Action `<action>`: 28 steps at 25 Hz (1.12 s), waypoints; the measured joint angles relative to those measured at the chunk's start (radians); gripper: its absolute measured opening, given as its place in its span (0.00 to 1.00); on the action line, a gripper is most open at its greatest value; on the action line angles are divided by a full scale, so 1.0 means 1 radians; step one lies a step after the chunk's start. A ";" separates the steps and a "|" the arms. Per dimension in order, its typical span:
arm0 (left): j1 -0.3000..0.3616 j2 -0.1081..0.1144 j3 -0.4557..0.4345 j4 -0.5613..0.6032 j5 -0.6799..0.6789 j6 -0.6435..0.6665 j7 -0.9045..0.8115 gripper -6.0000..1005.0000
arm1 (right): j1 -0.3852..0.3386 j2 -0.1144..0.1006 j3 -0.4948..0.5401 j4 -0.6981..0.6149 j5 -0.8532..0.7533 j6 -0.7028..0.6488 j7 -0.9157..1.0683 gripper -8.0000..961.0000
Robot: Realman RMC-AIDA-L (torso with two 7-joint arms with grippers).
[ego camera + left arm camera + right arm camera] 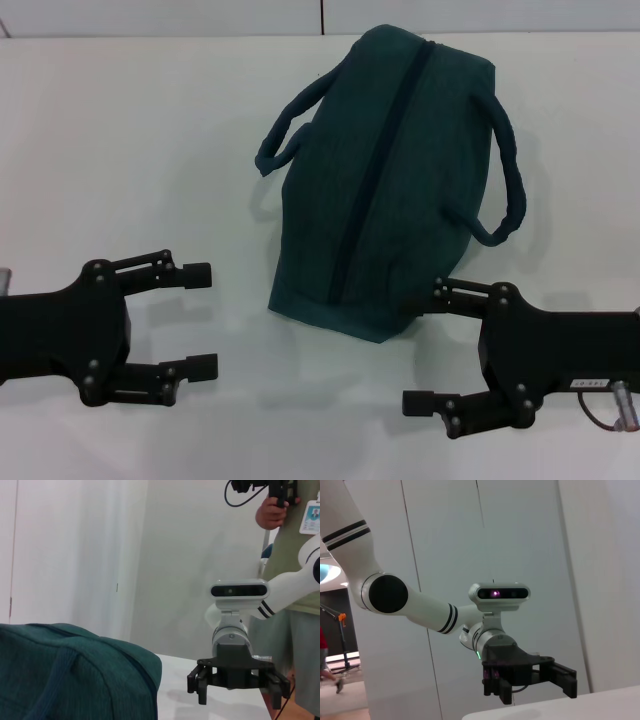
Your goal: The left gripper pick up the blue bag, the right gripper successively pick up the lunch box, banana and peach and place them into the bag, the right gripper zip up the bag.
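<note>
Honestly, looks about done: the bag (385, 180) lies zipped shut mid-bench (130, 150), bulging, with no box, banana or peach visible, presumably inside. Left gripper (205, 320) and right gripper (428, 348) sit near it, jaws wide and empty.

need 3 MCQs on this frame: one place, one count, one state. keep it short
1. Where does the dark teal fabric bag lie?
A. On the white table, ahead of and between both arms
B. Hanging from the left end effector
C. On the floor

2. How many loop handles show on the bag?
A. None
B. Two
C. Four

3. State of the left end effector and right end effector?
A. Both open, empty
B. Both shut on handles
C. Left holds the bag

Answers: 1 A, it rests on the tabletop. 2 B, one per side. 3 A, fingers spread, nothing between.
</note>
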 joint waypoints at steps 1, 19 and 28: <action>0.000 0.000 0.000 0.000 0.000 0.000 0.001 0.86 | -0.001 0.000 0.000 0.000 0.000 0.000 0.000 0.91; 0.005 0.000 0.000 0.001 0.001 0.000 0.000 0.86 | -0.003 0.003 -0.001 0.000 0.001 -0.002 0.000 0.91; 0.005 0.000 0.000 0.001 0.001 0.000 0.002 0.86 | -0.003 0.004 -0.010 0.000 0.003 -0.003 0.000 0.91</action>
